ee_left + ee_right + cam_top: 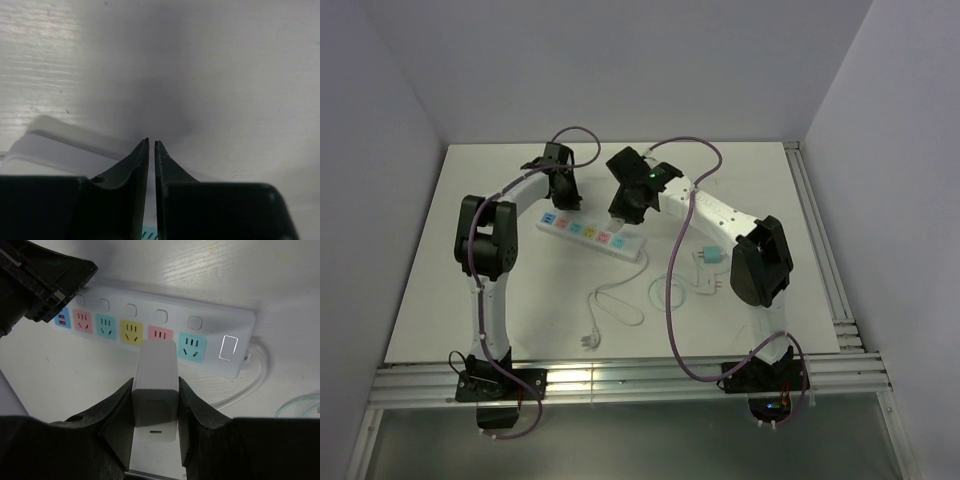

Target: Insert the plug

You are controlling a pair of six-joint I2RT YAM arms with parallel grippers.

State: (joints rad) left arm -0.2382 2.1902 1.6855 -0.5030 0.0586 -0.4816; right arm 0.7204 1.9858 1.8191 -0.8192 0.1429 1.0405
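Note:
A white power strip (590,234) with coloured sockets lies mid-table; it also shows in the right wrist view (150,332). My right gripper (156,405) is shut on a white charger plug (156,385), held just above the strip near the pink socket (160,333), its prongs hidden. In the top view the plug (618,228) hangs over the strip's right part. My left gripper (151,144) is shut and empty, just behind the strip's left end (55,145); it sits at the strip's left end in the top view (563,197).
The strip's white cable (610,300) curls toward the near edge and ends in a plug (588,340). A small green-and-white adapter (708,256) and a translucent cable loop (670,292) lie right of the strip. The left gripper's body (35,282) shows over the strip's blue socket.

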